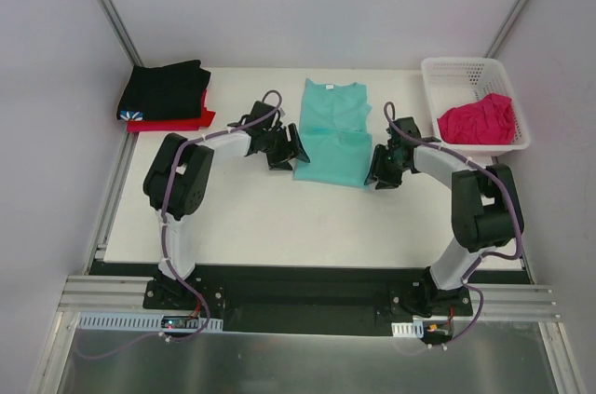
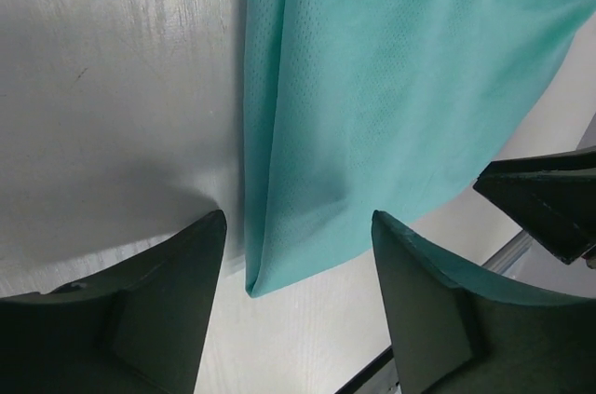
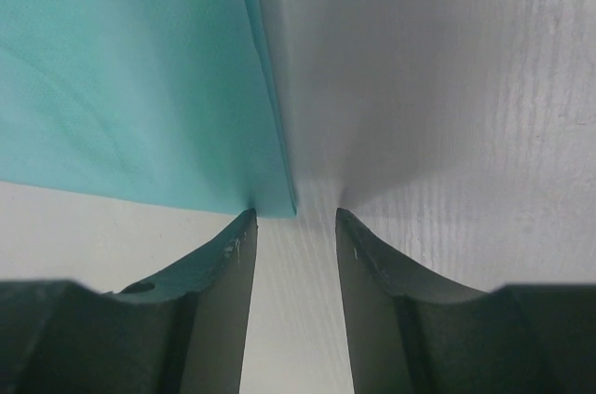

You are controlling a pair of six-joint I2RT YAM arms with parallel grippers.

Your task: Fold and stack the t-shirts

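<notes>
White basket [image 1: 461, 61] holds the magenta shirt [image 1: 477, 120]; both jaws open, empty, flanking the teal shirt [image 1: 332, 133].

red shirt [image 1: 177, 124]: nearly all buried under the black shirt [image 1: 166, 88], just a strip at the near edge showing.
mark [image 1: 136, 115]: blue-white on the black shirt, too small to read.
pink shirt [image 1: 478, 120]: bunched in the basket [image 1: 438, 73], underside out of sight.
teal shirt [image 1: 332, 133]: folded, lower layers covered; both wrist views cut it off at the top edge.
left gripper [image 1: 284, 147]: from above, fingers too small to tell apart.
</notes>
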